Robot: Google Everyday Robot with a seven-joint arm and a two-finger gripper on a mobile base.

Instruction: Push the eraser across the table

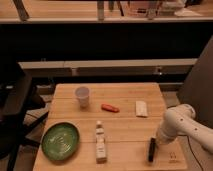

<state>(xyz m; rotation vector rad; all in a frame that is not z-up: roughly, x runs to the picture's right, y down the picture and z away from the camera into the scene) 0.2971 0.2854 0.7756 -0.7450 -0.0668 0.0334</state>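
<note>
The eraser (151, 149) is a flat black block near the front right corner of the light wooden table (120, 127). It shows as a narrow dark strip with its long side running front to back. My gripper (159, 140) is at the end of the white arm (176, 125). It is low over the table, right against the eraser's right side. The arm hides the gripper's tip.
A green plate (61, 140) lies at the front left and a small white bottle (101, 144) lies at the front middle. A white cup (82, 95), an orange-red stick (110, 107) and a small white block (141, 108) sit further back. A dark chair (17, 107) stands to the left.
</note>
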